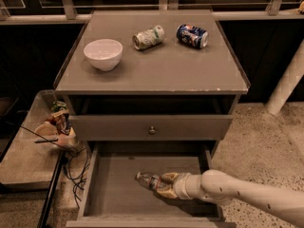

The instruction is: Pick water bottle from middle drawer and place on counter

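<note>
The water bottle (146,179), clear with a white cap and a red-and-blue band, lies on its side on the floor of the open middle drawer (114,194), cap pointing left. My gripper (164,185) reaches in from the right on a white arm. Its tan fingers (170,177) close around the bottle's right end, which they hide. The bottle rests on the drawer floor. The counter (156,70) is the grey-brown cabinet top above.
On the counter stand a white bowl (103,53) and two tipped cans, green-white (148,37) and blue (192,35). A closed drawer front with a knob (152,129) sits above the open drawer. A low side shelf (26,151) with clutter and cables (59,127) is at left. A white pole (287,80) stands at right.
</note>
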Controlling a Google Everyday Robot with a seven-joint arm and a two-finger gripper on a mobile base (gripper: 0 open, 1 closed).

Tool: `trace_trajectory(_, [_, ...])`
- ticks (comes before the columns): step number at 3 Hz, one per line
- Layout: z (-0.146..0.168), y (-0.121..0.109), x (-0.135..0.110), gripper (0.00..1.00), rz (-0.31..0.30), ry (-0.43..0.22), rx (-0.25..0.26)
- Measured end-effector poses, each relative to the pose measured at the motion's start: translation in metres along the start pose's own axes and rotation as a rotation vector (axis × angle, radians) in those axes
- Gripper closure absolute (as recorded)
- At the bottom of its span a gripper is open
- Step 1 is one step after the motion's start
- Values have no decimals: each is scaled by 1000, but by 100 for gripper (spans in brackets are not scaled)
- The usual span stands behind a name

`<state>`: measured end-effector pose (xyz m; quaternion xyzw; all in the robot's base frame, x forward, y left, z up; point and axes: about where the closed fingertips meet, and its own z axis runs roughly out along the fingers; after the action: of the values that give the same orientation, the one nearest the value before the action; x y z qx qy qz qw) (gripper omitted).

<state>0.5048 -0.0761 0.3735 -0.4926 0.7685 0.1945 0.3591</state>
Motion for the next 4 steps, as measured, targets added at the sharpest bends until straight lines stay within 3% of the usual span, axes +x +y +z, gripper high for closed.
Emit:
trace_trajectory(1, [-13,-5,-10,100,-15,-19,-13])
trace_trajectory(4, [-71,-21,-50,100,-78,-94,-86])
